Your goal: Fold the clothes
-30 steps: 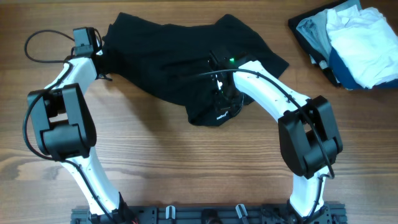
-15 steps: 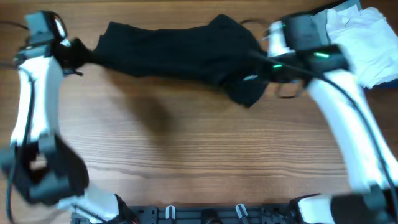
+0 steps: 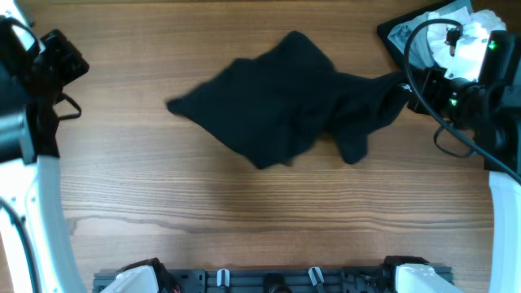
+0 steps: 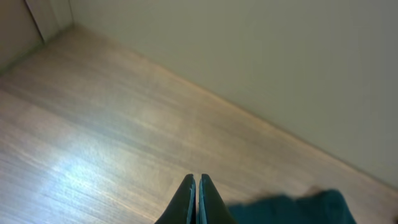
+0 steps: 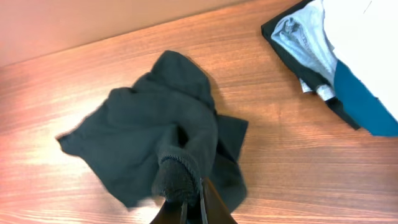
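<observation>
Clearly the trouble starts with how the black shirt (image 3: 277,110) lies on the tabletop (image 3: 244,228): crumpled in a heap out in front of the right tool (image 5: 194,190), with one twisted tail running up to it. That tool is pinching only a thin bit of the cloth, so a pull from here would likely drag the whole bundle and open nothing, or the bit could slip free. Just beside that tool sits a stack of folded garments (image 3: 456,41), and a further tug that way could haul the shirt onto it or upset it. The left tool (image 4: 197,183) is pressed together on nothing, well apart from the shirt, so no second corner is held and a flat spread looks unlikely.
</observation>
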You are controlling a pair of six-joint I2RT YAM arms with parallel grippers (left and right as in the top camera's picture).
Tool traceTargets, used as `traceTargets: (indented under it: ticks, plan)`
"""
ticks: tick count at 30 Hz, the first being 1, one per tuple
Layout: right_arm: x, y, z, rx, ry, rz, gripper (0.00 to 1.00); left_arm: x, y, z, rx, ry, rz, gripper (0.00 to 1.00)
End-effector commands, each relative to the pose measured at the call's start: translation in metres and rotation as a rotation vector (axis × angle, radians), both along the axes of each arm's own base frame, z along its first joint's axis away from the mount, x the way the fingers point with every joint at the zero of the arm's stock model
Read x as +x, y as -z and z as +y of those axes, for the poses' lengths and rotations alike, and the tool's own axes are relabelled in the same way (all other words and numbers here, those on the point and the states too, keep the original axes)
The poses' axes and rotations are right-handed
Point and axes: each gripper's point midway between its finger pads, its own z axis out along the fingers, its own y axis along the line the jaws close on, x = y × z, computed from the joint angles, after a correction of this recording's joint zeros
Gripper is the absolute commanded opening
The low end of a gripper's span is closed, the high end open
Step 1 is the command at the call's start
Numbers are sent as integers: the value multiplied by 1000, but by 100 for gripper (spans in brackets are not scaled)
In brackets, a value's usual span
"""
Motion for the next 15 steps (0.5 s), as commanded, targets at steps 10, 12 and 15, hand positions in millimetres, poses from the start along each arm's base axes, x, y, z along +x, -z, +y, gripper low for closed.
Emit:
traceTargets:
  ticks: [10, 12, 15]
  plan:
    - [-15, -52, 1, -31, -25, -128, 4, -34, -42, -70, -74, 293, -69, 8]
    - [-6, -41, 1, -26, -27, -92, 4, -18, -8, -103, -76, 473, 36, 25]
    - [5, -29, 0, -23, -28, -52, 4, -6, 47, -162, -22, 787, 191, 52]
